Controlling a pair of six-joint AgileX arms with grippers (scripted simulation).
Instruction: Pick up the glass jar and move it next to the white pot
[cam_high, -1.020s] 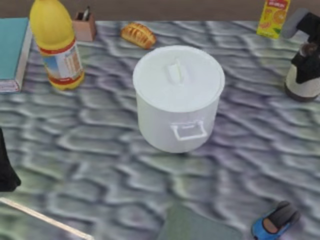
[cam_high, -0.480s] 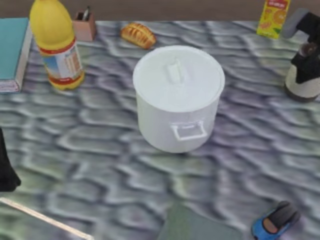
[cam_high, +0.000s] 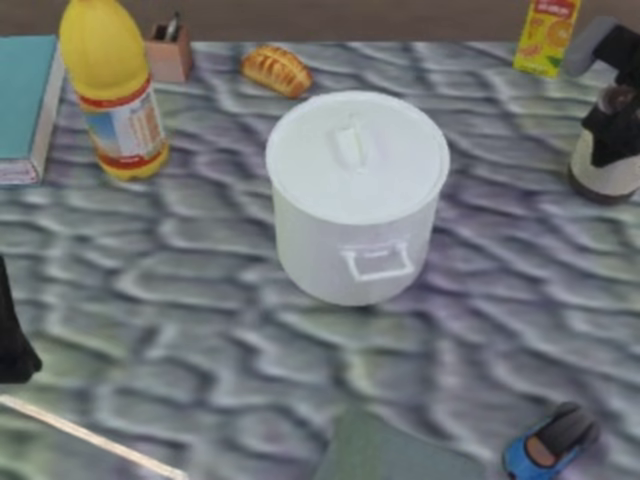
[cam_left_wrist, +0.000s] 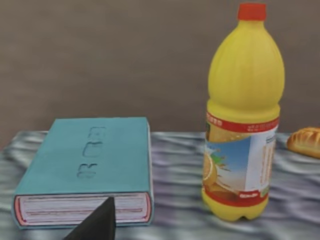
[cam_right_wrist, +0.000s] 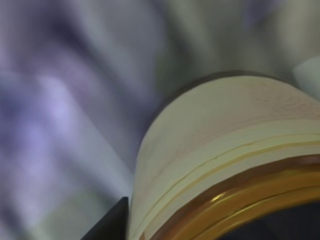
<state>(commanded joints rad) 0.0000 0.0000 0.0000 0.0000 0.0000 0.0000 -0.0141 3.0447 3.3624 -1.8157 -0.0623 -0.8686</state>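
The glass jar (cam_high: 603, 178) stands at the far right edge of the table, its white label and orange band (cam_right_wrist: 235, 200) filling the right wrist view. My right gripper (cam_high: 613, 130) sits down over its lid, and one dark fingertip (cam_right_wrist: 109, 225) lies flush against the label. The lid is hidden under the gripper. The white pot (cam_high: 356, 195), lidded, with its rectangular side handle (cam_high: 378, 263) facing the front, stands mid-table, well left of the jar. My left gripper (cam_high: 12, 340) stays parked at the left edge with one fingertip (cam_left_wrist: 97, 225) showing and nothing held.
A yellow bottle (cam_high: 110, 90), a teal book (cam_high: 22, 100), a brown pen holder (cam_high: 170, 52) and a bread roll (cam_high: 276, 70) line the back left. An orange juice carton (cam_high: 546, 35) stands back right. A blue toy car (cam_high: 550, 445) and a grey pad (cam_high: 395, 450) lie at the front.
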